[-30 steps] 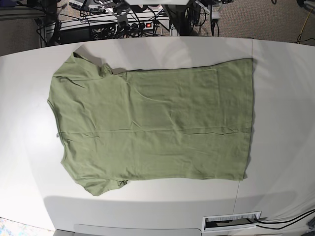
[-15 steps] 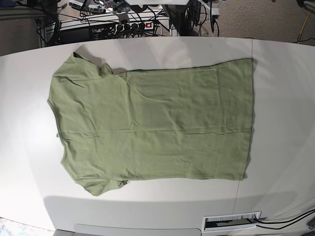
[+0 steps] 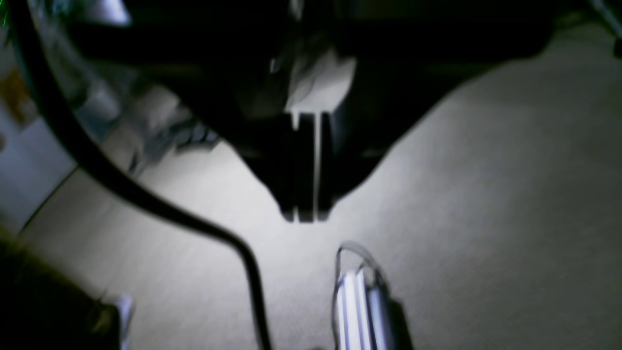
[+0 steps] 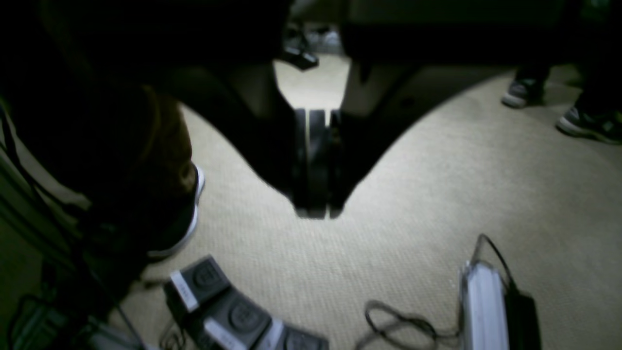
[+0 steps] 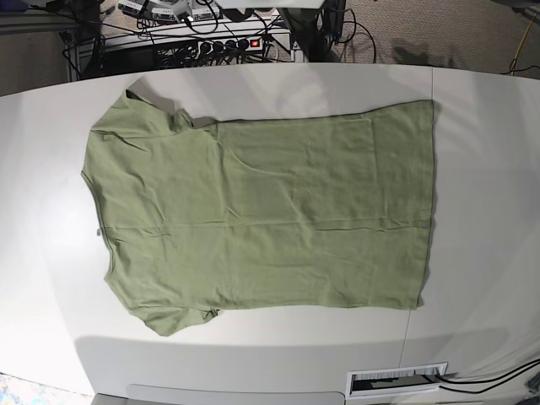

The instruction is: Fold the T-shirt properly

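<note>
Olive T-shirt lies flat on white table; left gripper and right gripper clenched empty above carpet.

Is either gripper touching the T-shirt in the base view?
No, the olive-green T-shirt lies spread flat on the white table with no gripper in sight.

Lab, white table, power strip, carpet

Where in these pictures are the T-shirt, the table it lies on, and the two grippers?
T-shirt [image 5: 261, 215]: base view, middle of its body.
Table [image 5: 485, 211]: base view, bare top beside the hem.
Left gripper [image 3: 306, 216]: left wrist view, its closed tips.
Right gripper [image 4: 315, 212]: right wrist view, its closed tips.
</note>
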Controlling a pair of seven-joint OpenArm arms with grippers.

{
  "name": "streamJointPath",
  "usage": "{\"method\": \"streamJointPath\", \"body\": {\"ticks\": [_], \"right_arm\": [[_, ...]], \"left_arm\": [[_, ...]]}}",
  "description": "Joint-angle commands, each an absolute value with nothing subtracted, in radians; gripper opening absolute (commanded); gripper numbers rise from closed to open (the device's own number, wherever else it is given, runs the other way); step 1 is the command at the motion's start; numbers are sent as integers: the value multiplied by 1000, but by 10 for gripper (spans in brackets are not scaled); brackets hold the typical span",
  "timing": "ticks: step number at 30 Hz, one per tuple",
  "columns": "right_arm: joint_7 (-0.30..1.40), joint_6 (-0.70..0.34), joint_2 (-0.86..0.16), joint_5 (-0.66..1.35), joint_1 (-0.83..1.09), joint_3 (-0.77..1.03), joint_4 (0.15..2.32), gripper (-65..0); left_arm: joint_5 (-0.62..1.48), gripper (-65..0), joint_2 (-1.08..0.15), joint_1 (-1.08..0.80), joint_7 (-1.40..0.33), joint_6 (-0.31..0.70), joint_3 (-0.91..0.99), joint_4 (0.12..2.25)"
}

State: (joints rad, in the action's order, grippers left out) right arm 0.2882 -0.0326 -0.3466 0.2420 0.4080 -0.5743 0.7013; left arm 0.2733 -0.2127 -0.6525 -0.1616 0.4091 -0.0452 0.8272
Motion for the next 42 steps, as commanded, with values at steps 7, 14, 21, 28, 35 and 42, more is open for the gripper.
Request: {"method": "streamJointPath", "body": {"ticks": [7,14,21,28,35,42], "right_arm": [[307,-33,-476,160,597,-574,982,-650],[313,-29,-531,107,707,-574,1161,-650],[338,-28,-549,67,723,-567,1211,-650],[353,-28,-549,59,723,-472,1239,-650],[434,-30,-552,59,735,-319,1336,-650],[434,-30,-628,10,840,-252,1534,-650]], "left_arm": [[284,-650,-305,-837,-131,446,-44,1109],[283,-650,-319,-921,-132,446,-44,1248],[199,-650,-321,-937,-134,438,-44,1257],[186,-650,-365,-937,-130,339,-41,1257],[96,-650,-427,-971,-96,218,-41,1311],[-27,-650,-449,-1103,-33,122,3,1551]]}}
